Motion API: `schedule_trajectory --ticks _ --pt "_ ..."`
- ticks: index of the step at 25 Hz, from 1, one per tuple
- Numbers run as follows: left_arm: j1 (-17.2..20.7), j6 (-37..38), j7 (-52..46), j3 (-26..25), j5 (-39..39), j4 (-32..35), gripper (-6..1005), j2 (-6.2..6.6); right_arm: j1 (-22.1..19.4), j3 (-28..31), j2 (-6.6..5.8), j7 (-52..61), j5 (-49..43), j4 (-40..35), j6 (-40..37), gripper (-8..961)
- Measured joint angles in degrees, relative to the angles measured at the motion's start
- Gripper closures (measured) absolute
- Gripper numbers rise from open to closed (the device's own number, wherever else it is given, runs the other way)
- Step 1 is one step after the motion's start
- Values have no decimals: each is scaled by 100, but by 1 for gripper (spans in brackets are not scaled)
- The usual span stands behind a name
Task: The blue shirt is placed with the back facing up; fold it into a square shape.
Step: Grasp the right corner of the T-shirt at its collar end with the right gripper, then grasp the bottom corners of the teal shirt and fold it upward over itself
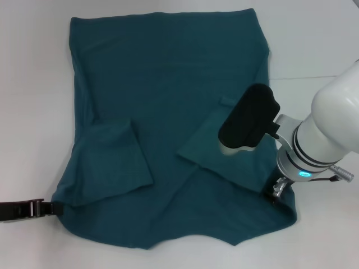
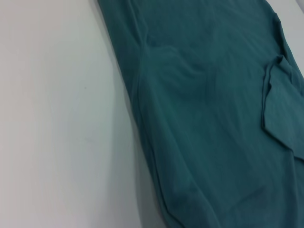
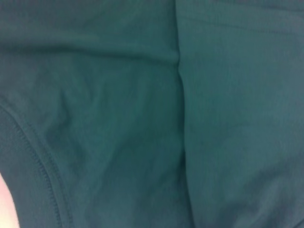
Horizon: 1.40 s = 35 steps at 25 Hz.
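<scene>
- The blue shirt (image 1: 162, 95) lay spread on the white table (image 1: 33, 84), back up, filling most of its middle; both sleeves were already turned in over the body, the left sleeve (image 1: 115, 159) and the right sleeve (image 1: 210, 140) lying as flaps.
- My right gripper (image 1: 276, 193) sat low at the shirt's near right corner, toward the table's near edge, pressed down at the fabric. I could not tell how far its fingers were open or whether they had cloth — the wrist camera showed only knit and a neckline seam (image 3: 42, 166).
- The left gripper (image 1: 25, 209) rested at the shirt's near left corner by the table's left edge; its fingers were shut.
- Risk as I judged it: if only one corner got lifted, the soft knit would drag and skew, and the square would come out crooked.
- A pinch taking one layer only could pull the sleeve flaps open again.
- The near edge curved in at the neckline — a fold from there could lock in a wrinkle.
</scene>
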Motion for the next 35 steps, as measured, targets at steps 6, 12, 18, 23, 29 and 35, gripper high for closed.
schedule_trajectory --ticks 6,12,18,23,29,35 --pt "0 0 0 2 0 0 996 0 -39 61 -1 31 16 10 10 818" --pt "-1 0 0 2 0 0 997 0 -82 131 -11 3 98 9 2 917" --pt "17 8 0 -27 0 0 997 22 -188 770 -34 -199 202 -63 -98 950" --pt "28 71 -34 -41 0 1 996 64 -318 1213 -44 -361 178 -135 -274 949" --pt "48 214 -99 -95 0 11 997 111 -434 1617 -46 -437 162 -218 -438 951" --pt "50 472 -144 -201 0 57 997 122 -508 1808 -37 -226 7 -264 -584 952"
